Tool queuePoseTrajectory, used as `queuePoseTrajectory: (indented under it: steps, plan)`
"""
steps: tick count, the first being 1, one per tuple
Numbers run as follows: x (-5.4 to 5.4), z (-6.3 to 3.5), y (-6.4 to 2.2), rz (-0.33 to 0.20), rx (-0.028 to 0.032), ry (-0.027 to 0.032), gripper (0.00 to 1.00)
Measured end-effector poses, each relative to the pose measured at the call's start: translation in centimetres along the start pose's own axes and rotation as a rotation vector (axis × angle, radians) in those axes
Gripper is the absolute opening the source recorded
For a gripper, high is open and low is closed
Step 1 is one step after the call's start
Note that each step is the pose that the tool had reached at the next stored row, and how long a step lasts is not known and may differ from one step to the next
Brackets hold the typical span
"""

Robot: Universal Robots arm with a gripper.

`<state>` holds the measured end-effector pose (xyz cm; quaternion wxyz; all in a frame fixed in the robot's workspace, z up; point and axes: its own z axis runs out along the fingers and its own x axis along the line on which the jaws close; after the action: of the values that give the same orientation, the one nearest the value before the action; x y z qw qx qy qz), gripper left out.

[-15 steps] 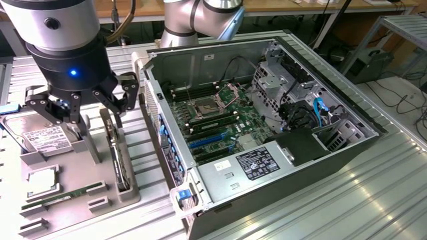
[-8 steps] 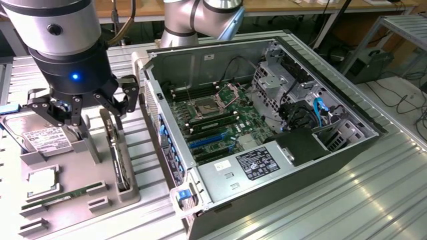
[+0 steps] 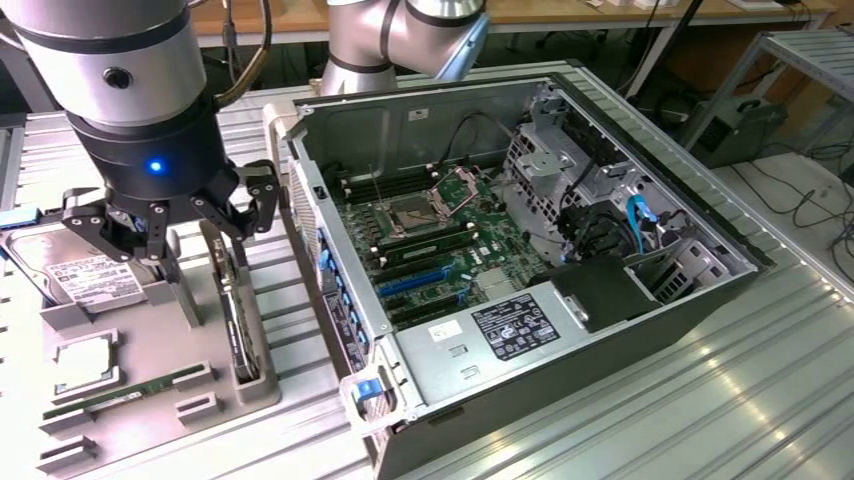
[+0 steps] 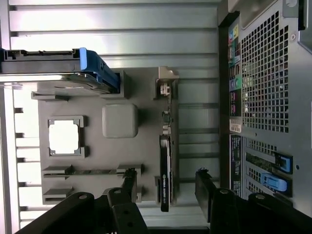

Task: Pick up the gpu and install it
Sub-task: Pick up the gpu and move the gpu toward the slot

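One gpu (image 4: 165,146) upright in tray (image 4: 97,153) | end effector (image 4: 165,173) spread, hovering directly above it

On desk (image 3: 747,400): one open computer case (image 3: 387,130), one grey tray (image 3: 147,350). On tray: one gpu (image 3: 240,320), one hard drive (image 3: 87,270), one processor chip (image 3: 83,362), one memory stick (image 3: 127,392). Overhead: one robot arm (image 3: 120,80), one claw (image 4: 165,180), two fingers (image 4: 204,187).

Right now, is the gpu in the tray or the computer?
In the tray: the gpu stands on edge in its slot, the open gripper straddling it.
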<state>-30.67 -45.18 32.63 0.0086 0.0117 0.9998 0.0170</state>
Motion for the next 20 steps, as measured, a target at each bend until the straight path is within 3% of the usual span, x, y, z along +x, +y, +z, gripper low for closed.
queuePoseTrajectory:
  steps: [20]
  plan:
    - [0.0, 1.70, 0.07, 0.000, 0.0001, 0.0000, 0.60]
